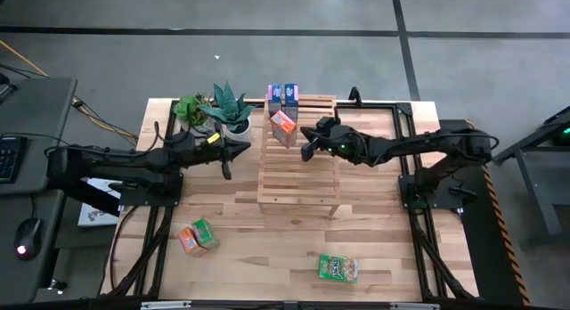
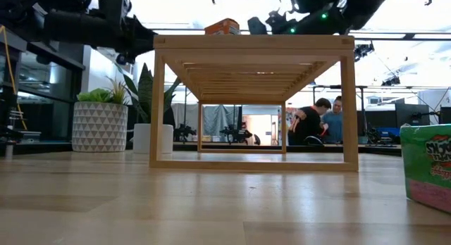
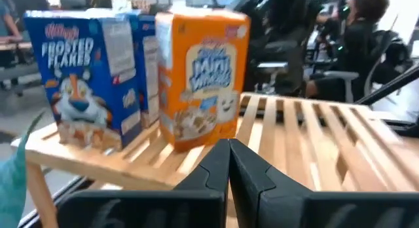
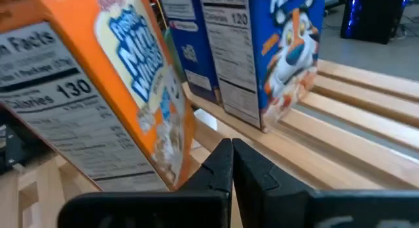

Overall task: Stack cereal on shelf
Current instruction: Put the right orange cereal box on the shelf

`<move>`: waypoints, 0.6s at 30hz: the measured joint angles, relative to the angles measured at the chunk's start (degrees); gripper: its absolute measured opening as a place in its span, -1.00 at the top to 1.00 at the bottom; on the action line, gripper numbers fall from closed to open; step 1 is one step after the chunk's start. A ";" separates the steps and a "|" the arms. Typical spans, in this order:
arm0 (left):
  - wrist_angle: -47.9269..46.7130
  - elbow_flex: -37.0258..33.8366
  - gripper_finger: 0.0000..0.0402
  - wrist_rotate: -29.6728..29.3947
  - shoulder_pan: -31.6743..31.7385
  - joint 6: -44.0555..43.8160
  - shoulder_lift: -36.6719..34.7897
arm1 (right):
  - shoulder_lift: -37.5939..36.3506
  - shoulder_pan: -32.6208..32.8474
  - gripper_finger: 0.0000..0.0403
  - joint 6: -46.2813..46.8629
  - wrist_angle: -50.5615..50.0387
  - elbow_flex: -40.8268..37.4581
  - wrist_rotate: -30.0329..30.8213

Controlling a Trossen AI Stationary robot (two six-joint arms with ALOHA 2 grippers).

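Observation:
The light-wood slatted shelf [image 1: 298, 167] stands mid-table. Two blue cereal boxes [image 1: 283, 94] stand upright side by side at its far end, seen also in the left wrist view [image 3: 88, 77]. An orange box [image 1: 283, 127] stands on the slats just in front of them [image 3: 200, 77] [image 4: 111, 90]. My right gripper [image 1: 305, 150] [image 4: 232, 152] is shut, just right of the orange box, above the shelf. My left gripper [image 1: 246, 148] [image 3: 229, 156] is shut, at the shelf's left edge, pointing at the boxes. An orange and green pair [image 1: 198, 237] and a green box [image 1: 338, 268] lie on the table. My right gripper is shut close beside the orange box's lower right edge [image 4: 180, 175], coming level from the table's right. Whether a finger touches the box I cannot tell. The box stands on the slats.
Two potted plants [image 1: 214, 110] stand at the far left, behind my left arm. The green box [image 2: 426, 167] lies near the table's near edge, right of the shelf. Bare slats [image 1: 298, 190] fill the shelf's near half. People sit in the room beyond [image 2: 317, 122].

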 joint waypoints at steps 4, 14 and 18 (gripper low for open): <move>-0.22 1.85 1.00 -0.18 0.01 -0.59 4.66 | 0.84 0.04 1.00 0.19 0.37 0.57 -0.02; -0.06 10.41 1.00 -0.84 -0.01 -2.56 19.40 | 0.84 1.05 1.00 2.03 0.48 0.60 -2.71; -0.03 13.00 1.00 -1.10 -0.01 -2.54 23.73 | 0.84 1.55 1.00 2.53 0.50 0.60 -3.33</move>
